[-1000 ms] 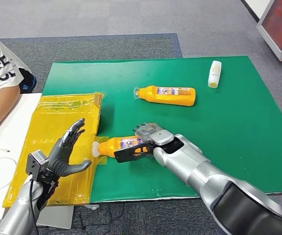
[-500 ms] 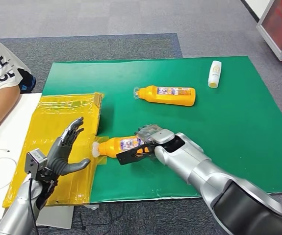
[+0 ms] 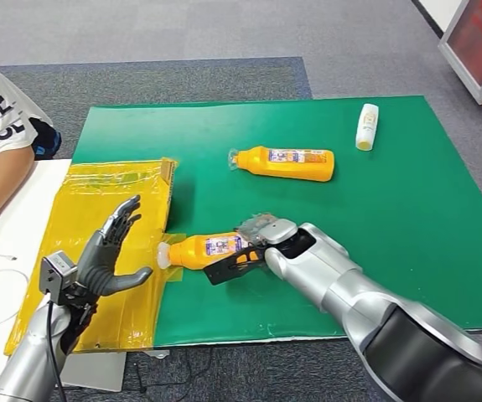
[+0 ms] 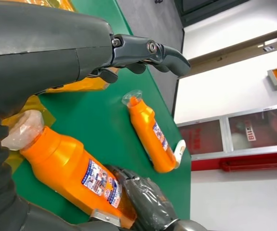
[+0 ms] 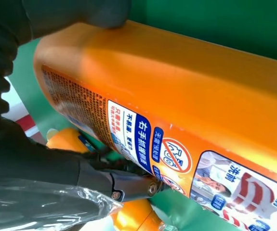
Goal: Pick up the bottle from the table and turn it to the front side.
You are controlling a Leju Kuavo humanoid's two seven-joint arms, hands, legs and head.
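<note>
R hand wrapped round base end of near orange bottle, lying cap-left at near edge of green mat; grip probably firm, fingers partly hidden. Best lift clear, then roll wrist slowly. L hand spread, palm toward cap, holding nothing.

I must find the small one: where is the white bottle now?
In the head view the white bottle lies at the green mat's far right corner, beyond the far orange bottle.
</note>
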